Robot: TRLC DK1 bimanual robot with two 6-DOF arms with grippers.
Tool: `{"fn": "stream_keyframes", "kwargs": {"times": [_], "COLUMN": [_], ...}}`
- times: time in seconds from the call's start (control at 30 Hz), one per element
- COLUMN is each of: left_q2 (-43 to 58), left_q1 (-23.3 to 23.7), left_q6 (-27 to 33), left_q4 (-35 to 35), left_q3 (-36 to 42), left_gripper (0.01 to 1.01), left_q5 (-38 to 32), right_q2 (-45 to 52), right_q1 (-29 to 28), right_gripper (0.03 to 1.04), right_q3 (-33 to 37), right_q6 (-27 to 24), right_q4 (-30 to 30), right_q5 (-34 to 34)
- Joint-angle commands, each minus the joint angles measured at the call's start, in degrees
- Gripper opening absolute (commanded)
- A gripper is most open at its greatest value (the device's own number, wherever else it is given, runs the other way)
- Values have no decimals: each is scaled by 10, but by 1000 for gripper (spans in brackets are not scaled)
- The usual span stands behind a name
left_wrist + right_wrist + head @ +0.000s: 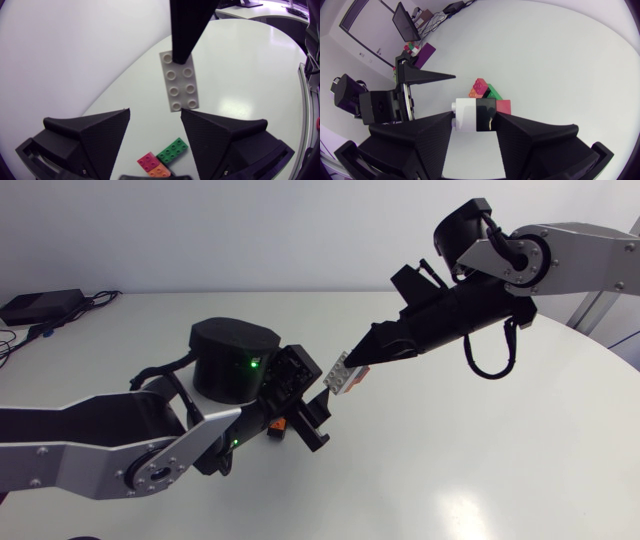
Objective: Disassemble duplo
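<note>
- Now the right gripper (pixel 362 364) is clamped on one end of a white brick (pixel 342 375), a flat plastic plate with two rows of round studs. It is held in the air over the middle of the table (pixel 480 460).
- Just left of it, the left gripper (pixel 155 114) stands spread wide. Its matte black wedge fingers grasp nothing, and the plate's free end hangs just ahead of them.
- Beneath that gripper, on the smooth pale tabletop, sits a cluster of bricks (pixel 162 159): pink, orange and green blocks pressed together.

A round white table (pixel 480 460) with a faintly glossy top.
</note>
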Motion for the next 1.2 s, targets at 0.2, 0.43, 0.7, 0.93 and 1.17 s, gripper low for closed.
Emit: {"fn": "stream_keyframes", "kwargs": {"times": [0.2, 0.43, 0.7, 0.93, 1.17], "left_q2": [0, 8, 43, 71, 75], "left_q1": [17, 30, 33, 34, 41], "left_q6": [-44, -54, -62, -72, -80], "left_q4": [-36, -50, -32, -28, 9], "left_q3": [34, 42, 70, 78, 61], "left_gripper": [711, 713, 711, 546, 398], "left_q5": [78, 118, 118, 118, 118], "right_q2": [31, 32, 27, 23, 17], "right_q1": [5, 12, 28, 29, 40], "right_gripper": [361, 362, 362, 362, 362], "right_q3": [14, 17, 18, 15, 8], "right_q6": [13, 14, 20, 21, 21], "right_q4": [15, 24, 25, 29, 33], "right_q5": [1, 6, 10, 16, 18]}}
